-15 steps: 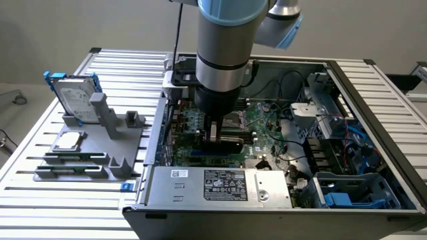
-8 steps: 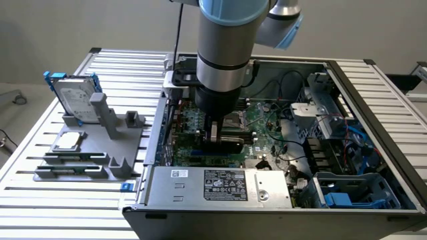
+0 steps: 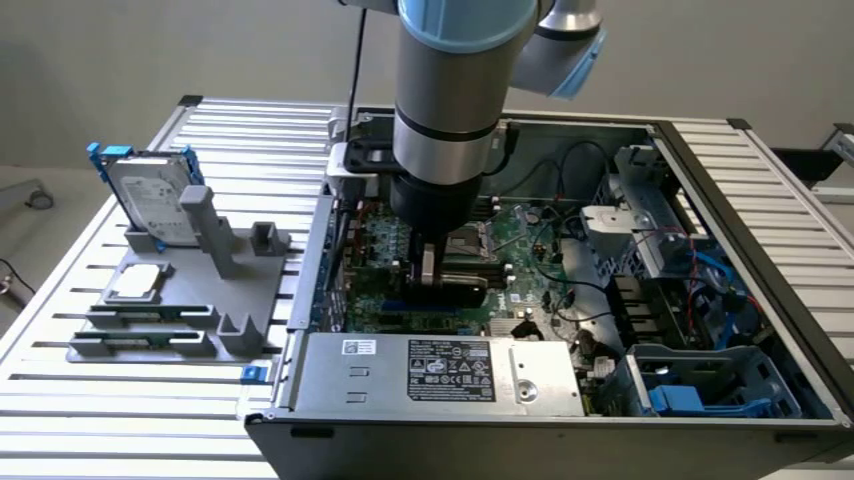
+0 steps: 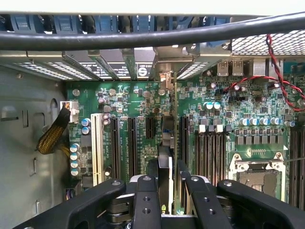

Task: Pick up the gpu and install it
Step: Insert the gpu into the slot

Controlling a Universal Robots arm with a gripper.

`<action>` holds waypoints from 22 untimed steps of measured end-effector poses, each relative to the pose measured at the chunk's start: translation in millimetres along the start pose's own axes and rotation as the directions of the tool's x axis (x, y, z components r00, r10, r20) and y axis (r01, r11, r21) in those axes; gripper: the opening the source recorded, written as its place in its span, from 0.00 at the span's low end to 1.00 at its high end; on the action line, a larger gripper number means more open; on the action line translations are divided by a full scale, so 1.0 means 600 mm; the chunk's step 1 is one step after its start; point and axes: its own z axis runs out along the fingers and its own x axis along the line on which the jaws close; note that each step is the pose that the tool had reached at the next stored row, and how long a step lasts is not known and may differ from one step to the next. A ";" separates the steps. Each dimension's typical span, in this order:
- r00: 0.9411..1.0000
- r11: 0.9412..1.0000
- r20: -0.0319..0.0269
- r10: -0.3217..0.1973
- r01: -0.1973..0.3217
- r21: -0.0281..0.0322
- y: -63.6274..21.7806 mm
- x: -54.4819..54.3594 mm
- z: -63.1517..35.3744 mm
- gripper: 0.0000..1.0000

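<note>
An open computer case (image 3: 754,290) lies on the slatted desk (image 3: 80,400), and the arm (image 3: 447,110) reaches straight down into its middle. In the exterior view a grey fixture (image 3: 220,262) sits at nine o'clock from the arm. It carries a silver hard drive with blue rails (image 3: 150,195) standing upright and a small flat processor chip lying on it. The power supply (image 3: 447,370) sits at six o'clock, just below the arm.

Seen from the wrist, a thick black cable (image 4: 143,36) crosses in front of the case's rear wall. Twisted red-and-black wires (image 4: 281,62) trail over the motherboard (image 4: 143,100) near the processor socket (image 4: 255,179) (none of these touches the card).

The gpu (image 4: 165,164) stands on edge inside the case, over the motherboard's expansion slots. Its thin edge faces the wrist camera. Its long axis runs parallel to the slots, toward the bracket openings in the rear wall.

The hand (image 4: 167,188) is partly closed and grasps the gpu, with a finger on each face of the card. Whether the card's lower edge touches a slot cannot be told.
</note>
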 end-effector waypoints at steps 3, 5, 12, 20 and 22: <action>1.000 1.000 -0.003 0.000 0.000 0.000 0.001 0.000 0.001 0.27; 1.000 1.000 -0.005 0.000 0.000 -0.001 0.001 0.000 0.002 0.27; 1.000 1.000 -0.014 0.001 -0.001 -0.002 0.005 0.000 0.005 0.27; 1.000 1.000 -0.020 0.000 0.000 -0.003 0.005 0.000 0.008 0.27; 1.000 1.000 -0.021 -0.001 0.001 -0.004 0.005 -0.002 0.008 0.27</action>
